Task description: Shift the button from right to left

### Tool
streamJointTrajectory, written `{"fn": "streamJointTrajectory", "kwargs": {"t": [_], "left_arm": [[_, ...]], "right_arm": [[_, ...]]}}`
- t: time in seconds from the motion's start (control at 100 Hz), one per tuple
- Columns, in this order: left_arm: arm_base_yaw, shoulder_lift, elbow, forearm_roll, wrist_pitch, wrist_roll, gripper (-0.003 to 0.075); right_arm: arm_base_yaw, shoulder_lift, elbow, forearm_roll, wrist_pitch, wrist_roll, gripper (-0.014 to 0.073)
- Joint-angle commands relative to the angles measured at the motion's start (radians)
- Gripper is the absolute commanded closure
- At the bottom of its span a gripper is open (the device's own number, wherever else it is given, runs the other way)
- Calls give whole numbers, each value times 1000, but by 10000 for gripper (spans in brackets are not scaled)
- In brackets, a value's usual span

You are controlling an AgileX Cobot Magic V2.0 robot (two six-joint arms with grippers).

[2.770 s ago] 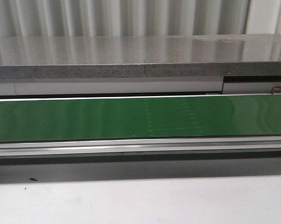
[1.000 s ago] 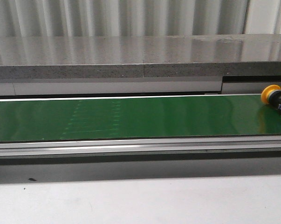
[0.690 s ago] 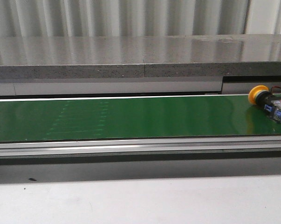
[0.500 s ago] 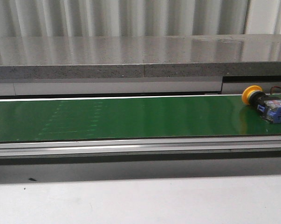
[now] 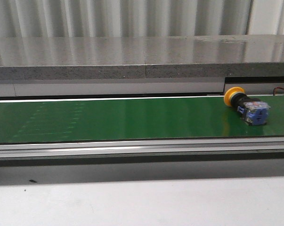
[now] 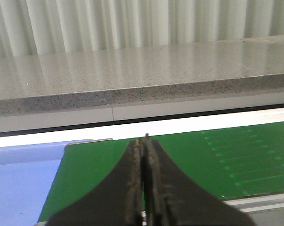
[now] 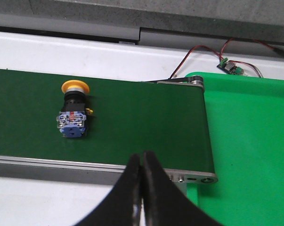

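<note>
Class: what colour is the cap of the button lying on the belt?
Yellow. The button shows it best in the right wrist view.

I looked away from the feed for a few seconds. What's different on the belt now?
The button has come in from the right edge and ridden leftward along the green belt, lying on its side, yellow cap leading. Nothing has taken hold of it. Both grippers, left and right, are shut and apart from it; the counter behind is unchanged.
</note>
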Motion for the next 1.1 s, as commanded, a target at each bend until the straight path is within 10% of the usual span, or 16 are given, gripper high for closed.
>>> {"fn": "streamJointTrajectory", "kwargs": {"t": [0.0,0.65,1.09], "left_arm": [[-4,-33,39,-7,-75,2,741],[-4,-20,-8,-54,-117,2,741],[-4,344,-466,-55,332,2,741]], "right_arm": [[-1,-66,23,8,-105,-11,662],[-1,-366,177,8,-146,-11,662],[-1,-366,177,10,-150,-11,662]]}}
